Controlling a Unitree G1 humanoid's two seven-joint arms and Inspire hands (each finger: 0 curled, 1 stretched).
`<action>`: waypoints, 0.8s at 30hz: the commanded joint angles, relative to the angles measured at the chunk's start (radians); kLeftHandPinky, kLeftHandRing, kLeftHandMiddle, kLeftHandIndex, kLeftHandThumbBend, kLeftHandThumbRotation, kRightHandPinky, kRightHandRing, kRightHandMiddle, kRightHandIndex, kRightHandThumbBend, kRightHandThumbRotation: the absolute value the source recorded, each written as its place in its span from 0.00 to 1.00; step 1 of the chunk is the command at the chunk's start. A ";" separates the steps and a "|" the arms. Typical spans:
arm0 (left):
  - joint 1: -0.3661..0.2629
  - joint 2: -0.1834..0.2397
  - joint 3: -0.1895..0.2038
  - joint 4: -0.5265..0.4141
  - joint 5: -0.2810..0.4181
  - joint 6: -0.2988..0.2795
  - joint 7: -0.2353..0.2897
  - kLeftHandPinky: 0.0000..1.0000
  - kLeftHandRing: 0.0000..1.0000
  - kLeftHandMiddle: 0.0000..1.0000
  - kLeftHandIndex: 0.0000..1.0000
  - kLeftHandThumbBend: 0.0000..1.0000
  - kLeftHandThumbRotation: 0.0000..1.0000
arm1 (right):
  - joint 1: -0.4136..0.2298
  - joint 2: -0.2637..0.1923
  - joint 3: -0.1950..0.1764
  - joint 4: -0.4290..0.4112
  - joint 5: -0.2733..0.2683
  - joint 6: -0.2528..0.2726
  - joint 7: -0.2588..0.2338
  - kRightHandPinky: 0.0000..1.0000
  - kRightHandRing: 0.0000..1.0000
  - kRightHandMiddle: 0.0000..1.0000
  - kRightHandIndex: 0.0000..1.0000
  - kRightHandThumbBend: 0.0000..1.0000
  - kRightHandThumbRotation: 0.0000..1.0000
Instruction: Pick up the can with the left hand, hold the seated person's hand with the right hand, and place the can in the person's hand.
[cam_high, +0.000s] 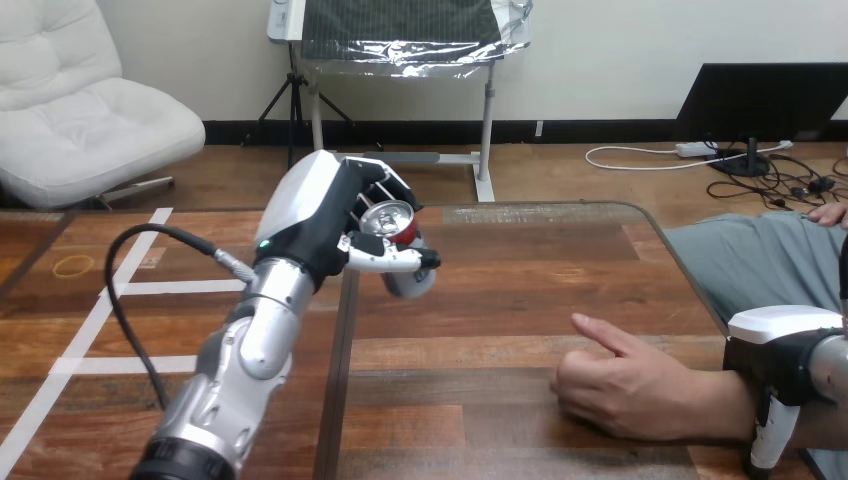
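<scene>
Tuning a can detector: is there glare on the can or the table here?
Head view: the metal top of the can, held in the left hand, catches a bright highlight. Same view: the table shows a pale sheen along its far edge, and the person's hand is evenly lit, without glare.

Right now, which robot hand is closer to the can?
Left. The left hand is wrapped round the can, raised above the table; the right hand is far off at the person's wrist.
</scene>
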 joint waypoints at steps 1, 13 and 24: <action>-0.117 -0.035 -0.002 -0.004 -0.018 0.009 -0.004 0.37 0.42 0.48 0.49 0.64 0.00 | 0.045 0.014 -0.010 -0.003 0.027 0.015 0.005 0.21 0.35 0.47 0.46 0.66 0.00; -0.153 -0.093 0.000 0.029 -0.036 0.040 -0.041 0.37 0.41 0.47 0.49 0.64 0.00 | 0.039 -0.014 -0.043 -0.025 0.032 0.001 -0.003 0.25 0.40 0.50 0.46 0.66 0.00; -0.199 -0.154 0.006 0.065 -0.088 0.048 -0.093 0.36 0.40 0.46 0.49 0.64 0.00 | 0.013 -0.029 -0.083 -0.042 0.043 0.011 -0.010 0.30 0.45 0.55 0.49 0.68 0.00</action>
